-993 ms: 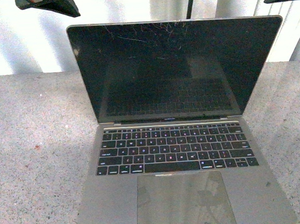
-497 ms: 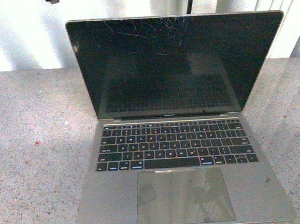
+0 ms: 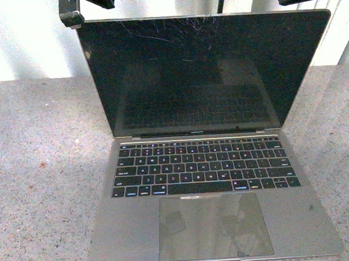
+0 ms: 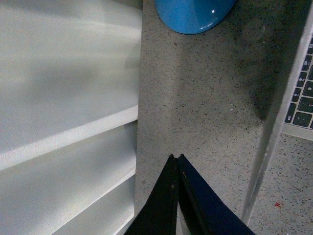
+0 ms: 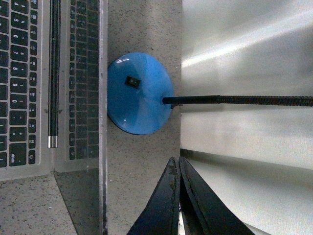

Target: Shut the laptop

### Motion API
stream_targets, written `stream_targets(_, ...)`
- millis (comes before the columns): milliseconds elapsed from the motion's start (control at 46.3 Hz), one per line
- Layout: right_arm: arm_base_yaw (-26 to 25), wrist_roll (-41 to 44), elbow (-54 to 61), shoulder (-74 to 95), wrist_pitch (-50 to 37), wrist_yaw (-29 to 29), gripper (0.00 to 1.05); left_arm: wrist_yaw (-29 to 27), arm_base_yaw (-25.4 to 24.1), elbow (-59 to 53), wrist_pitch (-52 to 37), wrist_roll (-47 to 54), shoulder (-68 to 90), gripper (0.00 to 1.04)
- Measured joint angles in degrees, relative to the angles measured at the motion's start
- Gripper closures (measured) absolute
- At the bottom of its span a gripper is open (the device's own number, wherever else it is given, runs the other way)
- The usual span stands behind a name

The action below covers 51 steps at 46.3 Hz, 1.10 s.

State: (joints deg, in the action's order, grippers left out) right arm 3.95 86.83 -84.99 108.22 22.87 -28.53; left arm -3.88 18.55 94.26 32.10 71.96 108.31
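Note:
The silver-grey laptop [image 3: 215, 224] stands open on the speckled table, its black cracked screen [image 3: 200, 74] upright and facing me. My left gripper [image 3: 71, 19] is shut and empty, just behind the lid's upper left corner. My right gripper [image 3: 282, 1] is shut and empty, above and behind the lid's upper right corner. In the left wrist view the shut fingertips [image 4: 175, 157] hang over bare table behind the lid's edge [image 4: 274, 132]. In the right wrist view the shut tips [image 5: 175, 159] hang behind the lid's edge [image 5: 103, 98], with the keyboard [image 5: 19, 73] beyond.
A blue round lamp base [image 5: 139, 93] with a black gooseneck [image 5: 244, 100] stands on the table behind the lid; it also shows in the left wrist view [image 4: 193, 14]. A white slatted wall [image 3: 29, 45] runs close behind. The grey table [image 3: 40, 195] spreads on both sides.
Both grippers rose almost out of the front view, then came back down to the lid's upper corners. The laptop stays open, with the lid's top edge a little higher in the picture.

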Motion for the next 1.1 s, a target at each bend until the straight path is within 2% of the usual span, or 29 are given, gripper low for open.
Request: stream_targets(1101,-0.07,-0.07,0.0,0.15,6.47,0.5,1.02,1.31,1.88,-1.73,3.56,1.03,-0.02,1.01)
